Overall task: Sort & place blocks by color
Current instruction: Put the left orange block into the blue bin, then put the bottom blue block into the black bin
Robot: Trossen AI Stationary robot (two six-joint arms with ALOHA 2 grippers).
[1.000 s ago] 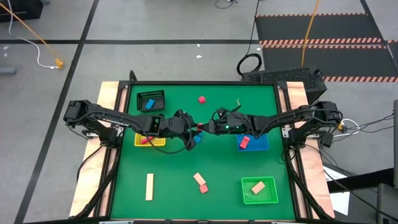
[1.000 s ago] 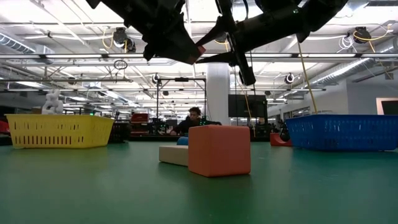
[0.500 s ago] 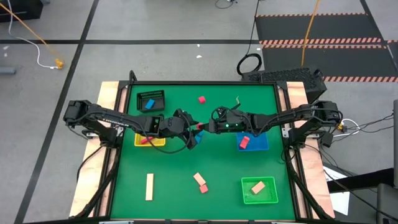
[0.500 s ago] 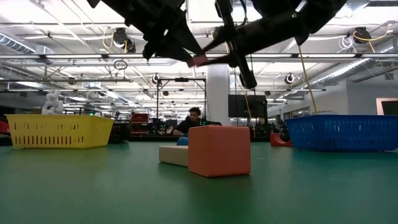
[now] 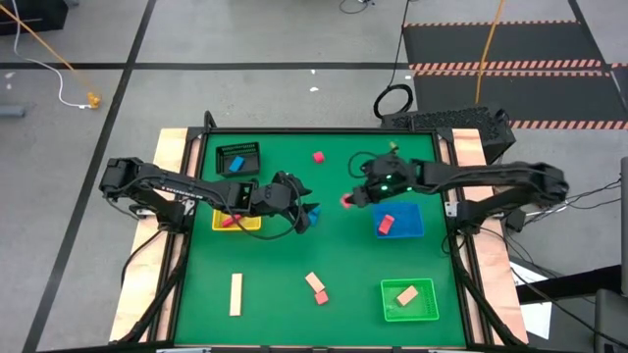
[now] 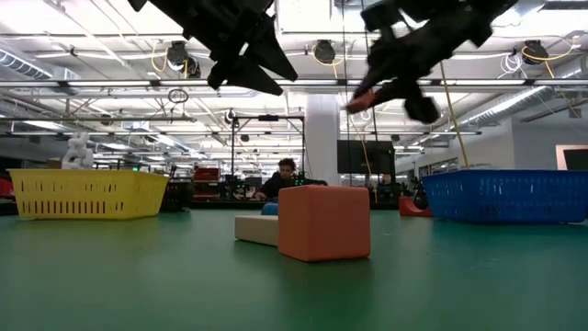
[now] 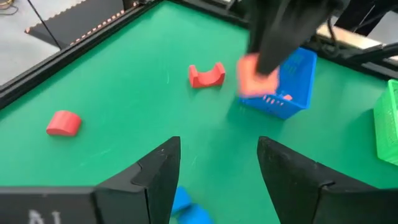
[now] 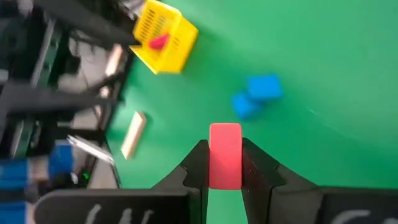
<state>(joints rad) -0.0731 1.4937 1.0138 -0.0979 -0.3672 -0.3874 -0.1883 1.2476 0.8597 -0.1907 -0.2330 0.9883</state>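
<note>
Two fingers of the right gripper point(image 8: 225, 163) clamp a red block point(image 8: 225, 155) between their tips, raised above the counter's point(image 5: 324, 250) middle, near the blue tray point(image 5: 412, 227). That arm reaches in from the right edge. Left gripper point(image 7: 217, 168) hovers mid-counter, fingers parted and empty, above two blue blocks point(image 5: 310, 217). No writing is legible.

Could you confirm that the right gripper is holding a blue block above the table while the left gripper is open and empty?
Not quite: the block in the right gripper is red, not blue, as the right wrist view shows it clamped between the fingers. The rest holds: it is carried above the table, and the left gripper is open and empty.
</note>
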